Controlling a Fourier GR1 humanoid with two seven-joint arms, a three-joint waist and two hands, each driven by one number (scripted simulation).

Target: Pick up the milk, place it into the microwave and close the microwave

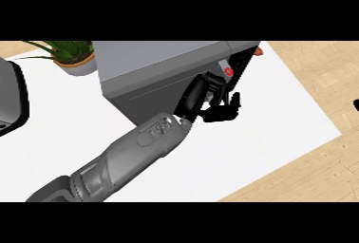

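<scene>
The grey microwave (165, 66) stands at the back of the white counter (280, 123). Its dark door (240, 66) shows edge-on at the microwave's right front corner, close against the body. My left hand (210, 102) lies against the door's lower part with bent, partly curled fingers, holding nothing. The forearm runs in from the lower left. No milk carton is plainly visible; only a small orange-red bit (260, 51) peeks past the door's top, and I cannot tell what it is. A black sliver of my right hand (356, 105) shows at the right edge.
A potted plant (72, 56) stands left of the microwave at the back. A dark appliance (10, 102) fills the left edge. The counter's right and near edges border a wooden floor (316, 161).
</scene>
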